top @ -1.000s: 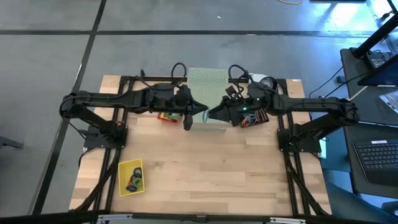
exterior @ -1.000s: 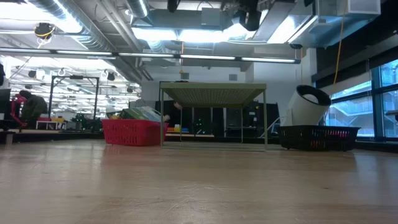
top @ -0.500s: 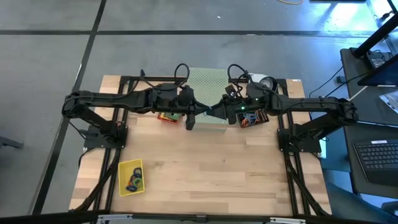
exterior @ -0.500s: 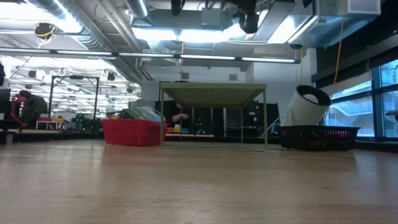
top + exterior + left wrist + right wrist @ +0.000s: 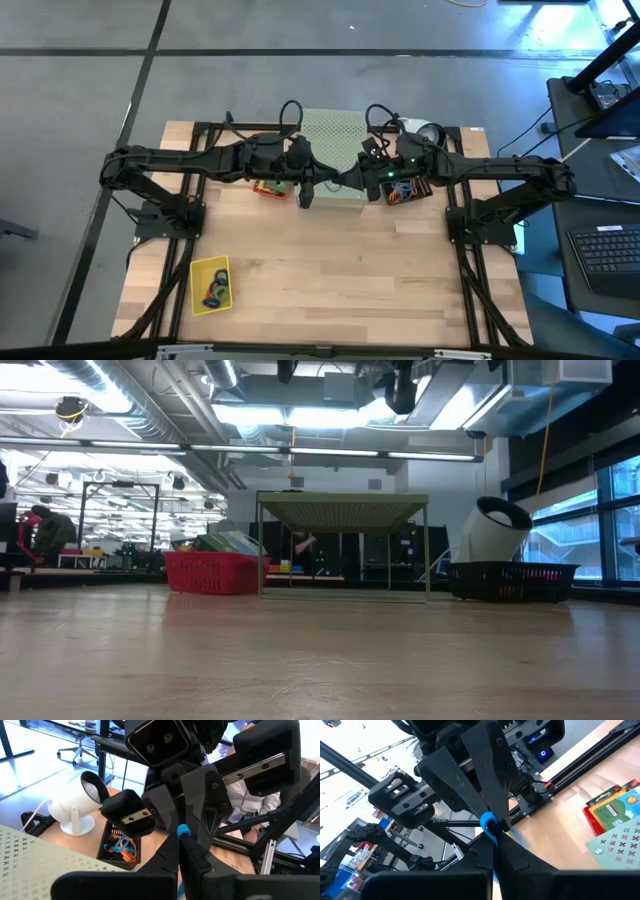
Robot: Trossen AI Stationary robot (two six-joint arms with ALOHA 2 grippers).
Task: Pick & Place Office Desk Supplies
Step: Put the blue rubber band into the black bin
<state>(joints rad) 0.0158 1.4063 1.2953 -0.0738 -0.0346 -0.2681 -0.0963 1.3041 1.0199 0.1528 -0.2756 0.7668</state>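
Left gripper point(image 5: 179, 851) and right gripper point(image 5: 495, 842) both pinch one blue rubber band point(image 5: 183, 830) — between them

Looks like a robotics lab or workshop: bare ceiling ducts point(image 5: 150, 405) and strip lights point(image 5: 300, 452), polished grey concrete floor point(image 5: 90, 90), office chair point(image 5: 75, 750) by desks, laptop point(image 5: 610, 250) beside the wooden tabletop point(image 5: 340, 270).
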